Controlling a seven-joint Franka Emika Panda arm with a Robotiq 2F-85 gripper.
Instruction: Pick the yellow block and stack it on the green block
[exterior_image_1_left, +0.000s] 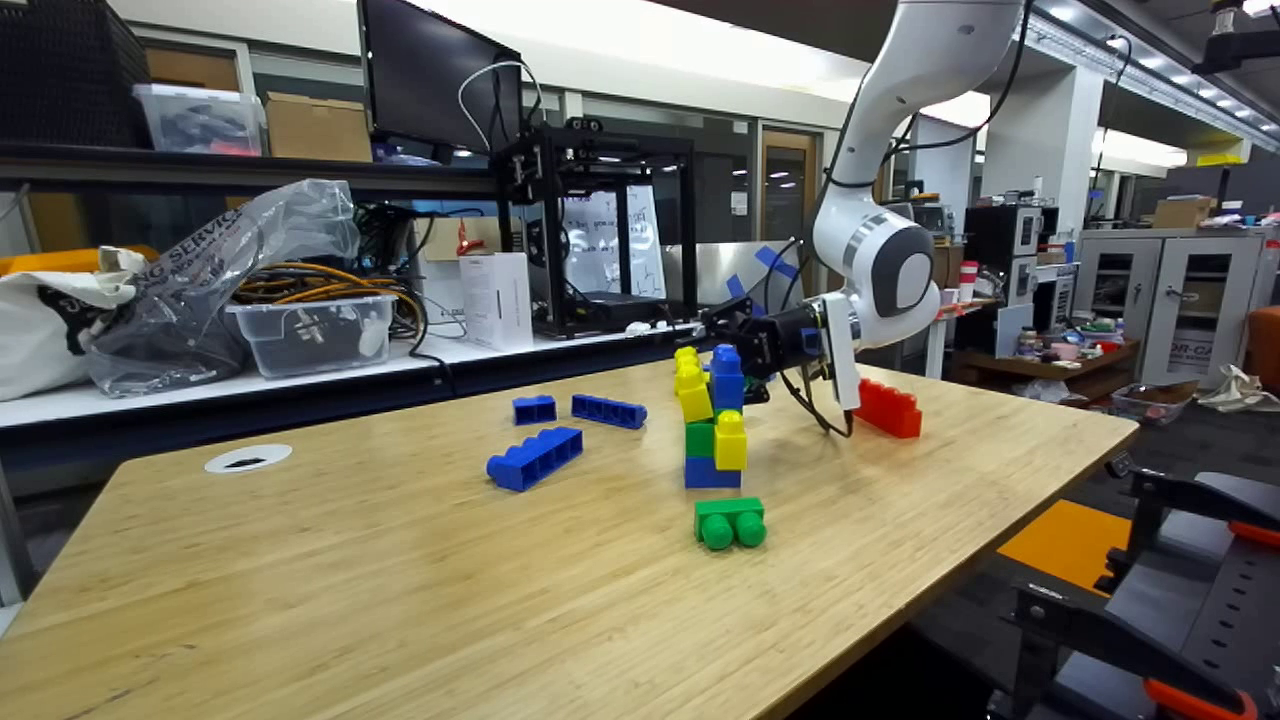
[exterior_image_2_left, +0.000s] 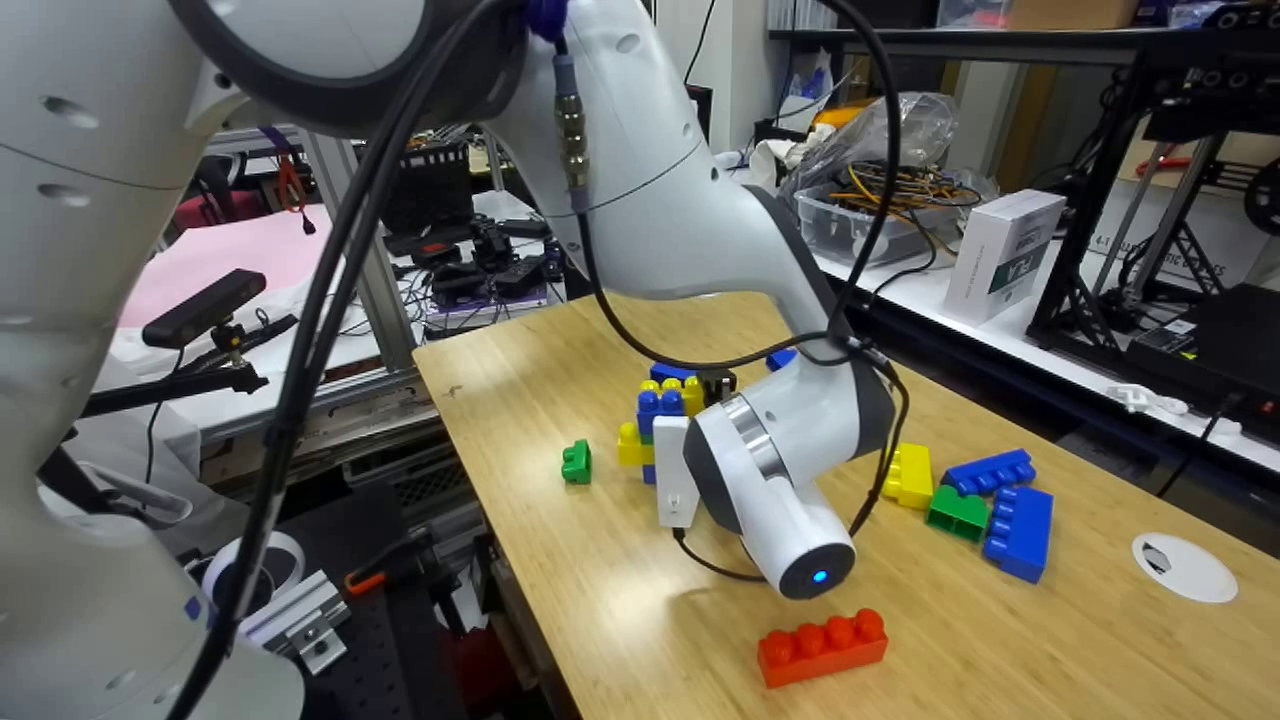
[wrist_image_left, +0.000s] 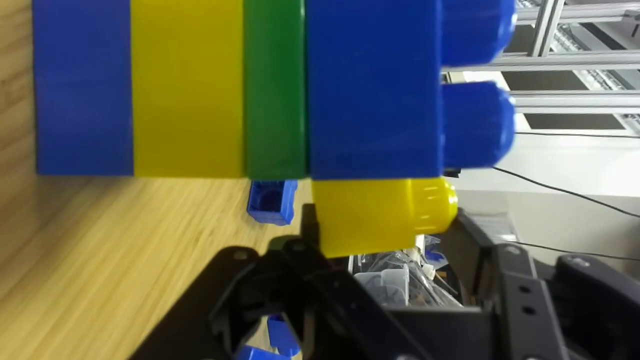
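Observation:
My gripper (exterior_image_1_left: 750, 343) is shut on a yellow block with studs, its fingers at the underside and the stud tops in the wrist view (wrist_image_left: 385, 220). The held yellow block (wrist_image_left: 364, 215) also shows in both exterior views (exterior_image_1_left: 692, 395) (exterior_image_2_left: 692, 395). It is slightly tilted and beside the blue two-stud block (wrist_image_left: 375, 90) on top of a stack. The green block (exterior_image_1_left: 699, 440) is lower in that stack, just below the yellow block's level; it also shows in the wrist view (wrist_image_left: 275, 90). Whether the yellow block touches the green one I cannot tell.
The stack has a lower yellow block (exterior_image_1_left: 730, 445) and a blue base (exterior_image_1_left: 712, 475). A small green block (exterior_image_1_left: 729, 520) lies near it. A red block (exterior_image_2_left: 822, 650), several blue blocks (exterior_image_2_left: 1018, 533), another yellow block (exterior_image_2_left: 910, 475) and a green block (exterior_image_2_left: 958, 513) lie on the table.

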